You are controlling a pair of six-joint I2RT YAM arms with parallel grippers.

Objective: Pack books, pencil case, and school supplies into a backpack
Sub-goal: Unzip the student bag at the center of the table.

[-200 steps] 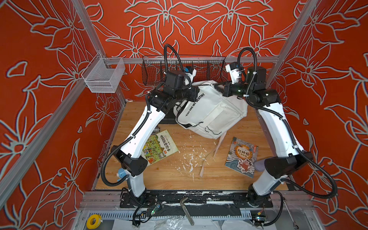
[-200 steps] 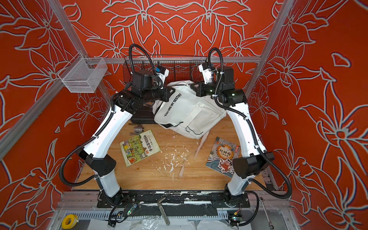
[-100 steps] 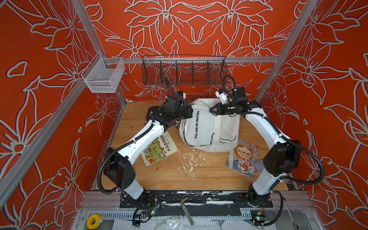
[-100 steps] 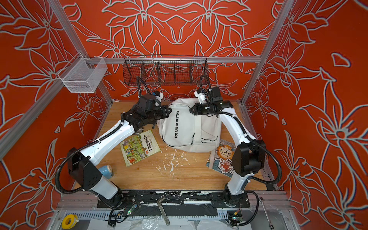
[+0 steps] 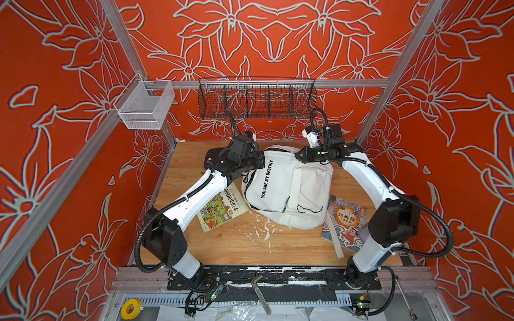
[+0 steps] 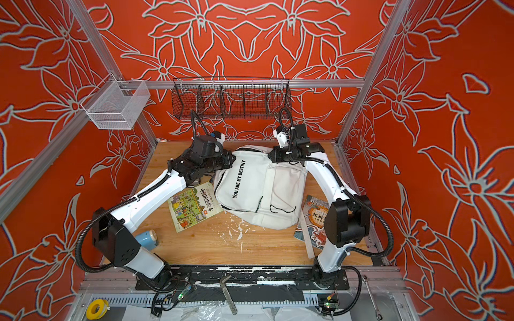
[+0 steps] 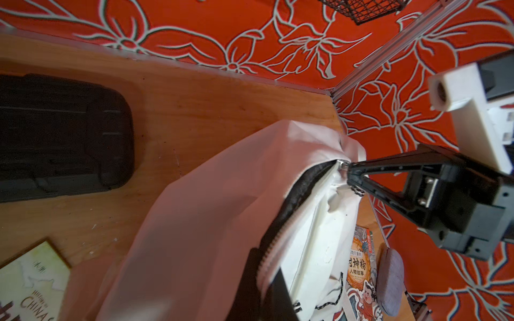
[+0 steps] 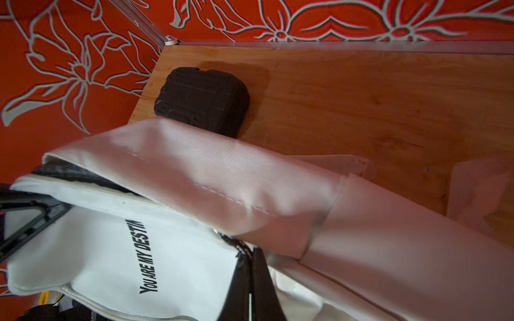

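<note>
K: Backpack [image 5: 286,194] is lying flat in both top views: soft, light, sagging. Left gripper [image 5: 261,164] and right gripper [image 5: 299,154] are pinching its far rim, jaws together. Green book [image 5: 222,208] and blue book [image 5: 345,219] are flanking it; sharpener [image 6: 146,239], well apart, is half hiding behind an arm.
R: Left wrist view?
K: Right gripper is clamping the zip pull [image 7: 343,166]. Pencil case [image 7: 390,280] is lying beyond the blue book. Left tips are running off-frame.
R: Right wrist?
K: Cord is vanishing between shut tips; interior is reading dark. Pull looks the surest hold; cloth would likely slip.
</note>
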